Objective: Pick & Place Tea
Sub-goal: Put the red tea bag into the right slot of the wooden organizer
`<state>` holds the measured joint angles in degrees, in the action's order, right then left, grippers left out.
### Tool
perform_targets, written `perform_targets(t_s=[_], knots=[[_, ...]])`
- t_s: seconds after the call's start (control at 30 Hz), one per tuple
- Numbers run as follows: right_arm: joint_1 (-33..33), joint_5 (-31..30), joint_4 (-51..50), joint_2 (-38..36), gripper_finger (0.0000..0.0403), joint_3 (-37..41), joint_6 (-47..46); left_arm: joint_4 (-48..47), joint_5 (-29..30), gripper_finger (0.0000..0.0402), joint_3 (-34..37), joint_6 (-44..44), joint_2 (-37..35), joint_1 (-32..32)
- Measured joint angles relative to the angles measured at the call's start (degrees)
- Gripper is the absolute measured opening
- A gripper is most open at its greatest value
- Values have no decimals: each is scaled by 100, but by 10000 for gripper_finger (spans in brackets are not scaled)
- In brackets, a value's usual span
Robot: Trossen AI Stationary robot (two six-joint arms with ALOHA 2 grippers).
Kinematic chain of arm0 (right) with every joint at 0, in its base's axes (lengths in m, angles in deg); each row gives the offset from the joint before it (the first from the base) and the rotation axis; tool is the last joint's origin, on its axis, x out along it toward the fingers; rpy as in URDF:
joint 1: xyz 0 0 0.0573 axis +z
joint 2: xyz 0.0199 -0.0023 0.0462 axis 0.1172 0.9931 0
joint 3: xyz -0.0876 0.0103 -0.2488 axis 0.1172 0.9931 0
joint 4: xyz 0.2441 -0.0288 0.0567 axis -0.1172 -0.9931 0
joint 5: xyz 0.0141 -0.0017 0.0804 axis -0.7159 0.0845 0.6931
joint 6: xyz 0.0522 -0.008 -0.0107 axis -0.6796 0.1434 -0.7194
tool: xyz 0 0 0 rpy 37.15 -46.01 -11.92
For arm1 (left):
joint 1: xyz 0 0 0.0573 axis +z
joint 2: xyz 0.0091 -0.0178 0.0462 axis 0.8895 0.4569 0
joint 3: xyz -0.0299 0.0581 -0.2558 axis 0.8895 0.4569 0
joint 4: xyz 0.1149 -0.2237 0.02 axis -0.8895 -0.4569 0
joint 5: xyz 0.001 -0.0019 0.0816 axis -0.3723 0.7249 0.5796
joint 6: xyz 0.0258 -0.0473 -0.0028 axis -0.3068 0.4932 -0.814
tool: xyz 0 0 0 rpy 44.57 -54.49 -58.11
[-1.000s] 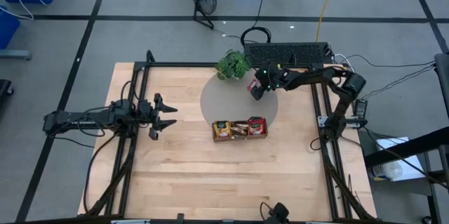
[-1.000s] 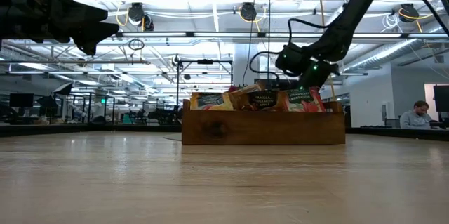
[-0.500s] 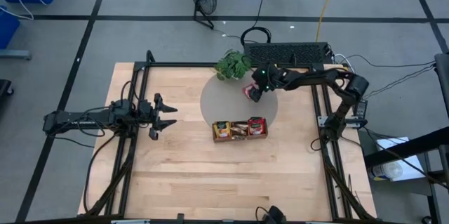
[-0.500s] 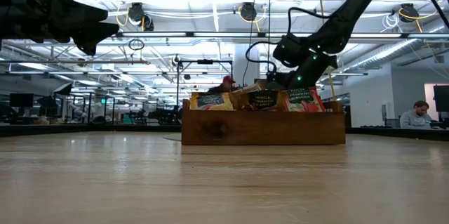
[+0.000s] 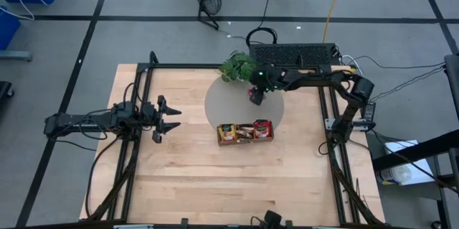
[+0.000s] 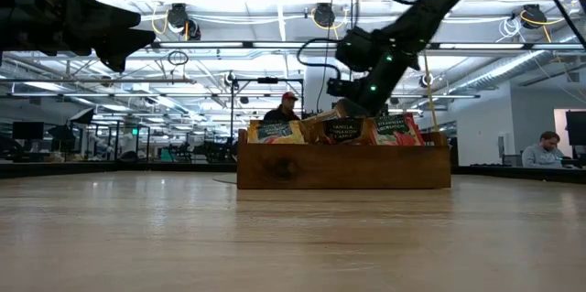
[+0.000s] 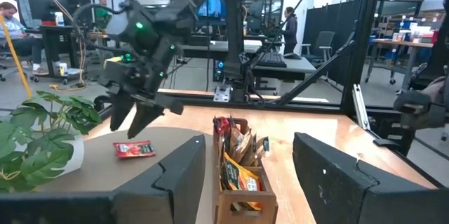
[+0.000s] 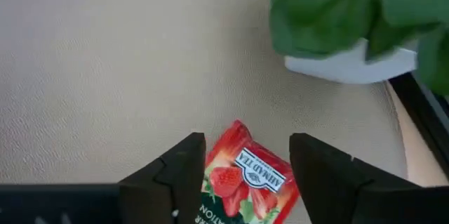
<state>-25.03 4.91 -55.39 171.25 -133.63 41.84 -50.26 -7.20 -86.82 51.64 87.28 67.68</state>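
Our right gripper (image 5: pixel 256 97) hangs over the round grey mat (image 5: pixel 222 103), at about one o'clock from the table's centre in the high view, with the potted plant (image 5: pixel 237 65) just beyond it toward twelve. In the right wrist view its two dark fingers (image 8: pixel 168 175) stand apart, and a red strawberry tea packet (image 8: pixel 245 178) lies flat on the mat in the gap between them. The left wrist view shows that same packet (image 7: pixel 134 149) resting on the mat with the fingers above it and clear of it, so we judge the gripper to be open and holding nothing, the packet either just set down or about to be taken; we cannot tell which.

The packet sits alone on the bare mat, well apart from the wooden tray (image 5: pixel 245 140), which lies toward six o'clock from it at the mat's near edge. The tray holds the other tea packets (image 6: pixel 343 130) standing on edge, orange-yellow at one end and red at the other. We take it that the mat serves as the open spot where a single packet can lie flat and be reached from above, whereas the tray keeps them upright and crowded.

Our left gripper (image 5: pixel 166 118) waits at nine o'clock, off the mat, fingers spread and empty, probably kept back to leave the working space free.
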Motion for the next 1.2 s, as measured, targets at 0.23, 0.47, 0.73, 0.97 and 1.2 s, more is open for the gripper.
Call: perform_targets(t_s=[0.23,0.47,0.73,0.97,1.2], knots=[[-200,19,-1125,685,225,-893,568,0,0,214,0,0,0,0],[-462,791,-1360,1035,232,-951,823,0,0,214,0,2,-1,0],[-477,1070,-1692,1066,206,-958,997,0,0,214,-1,1,-2,-1],[-475,761,-1708,1055,137,-958,1070,0,0,214,0,2,-2,0],[-452,748,-1541,1050,14,-951,1284,0,0,214,0,0,-2,-2]])
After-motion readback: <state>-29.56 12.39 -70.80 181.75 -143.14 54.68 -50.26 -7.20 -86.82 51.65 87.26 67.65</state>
